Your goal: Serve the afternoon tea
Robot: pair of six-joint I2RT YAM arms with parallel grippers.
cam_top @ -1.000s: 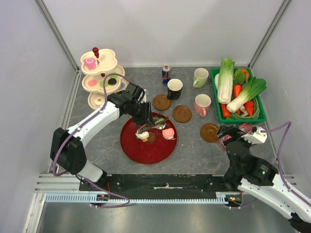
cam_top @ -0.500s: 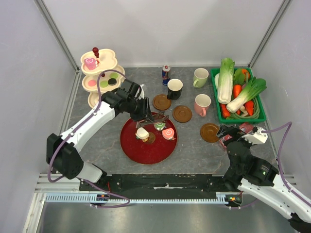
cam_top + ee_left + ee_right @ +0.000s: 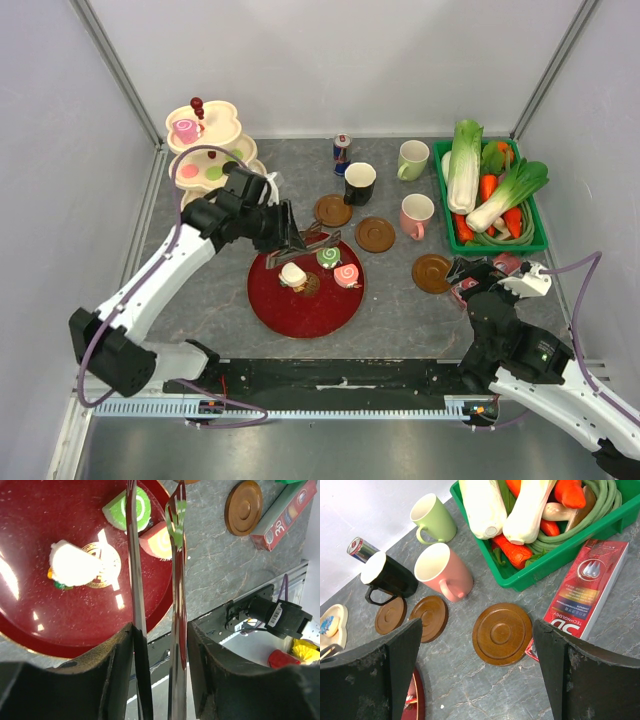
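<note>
**4 o'clock, nearest.** Right gripper (image 3: 477,628) is idle, jaws spread to their widest, nothing in them. It hangs over a coaster (image 3: 432,272) beside the red box (image 3: 585,587). No change here over the last second.

**Centre, 6 o'clock side.** On the red plate (image 3: 290,312) the white pastry (image 3: 292,273) lies at the edge of a round gold emblem. The green swirl roll (image 3: 328,258) and pink swirl roll (image 3: 347,275) lie just beside it, toward 1–2 o'clock on the plate.

**Change.**
- A second ago the tongs (image 3: 134,570) were down at the green swirl roll.
- Now the left gripper (image 3: 160,630), closed partway on the tongs' handles, has lifted and drawn back toward 10 o'clock.
- The blades stand apart with nothing between them, tips above the two rolls.
- The white pastry has barely shifted.

**Reading.** The tongs came away empty. Whether that was a release or a missed pick, I cannot tell. Either way, no pastry is in transit.

**12–1 o'clock.** Black mug (image 3: 359,182), pink mug (image 3: 416,213) and pale green mug (image 3: 412,159) stand on the table, none on a coaster.

**10 o'clock, far.** The tiered stand (image 3: 228,118) carries a few small pastries. Serving looks well short of finished.
</note>
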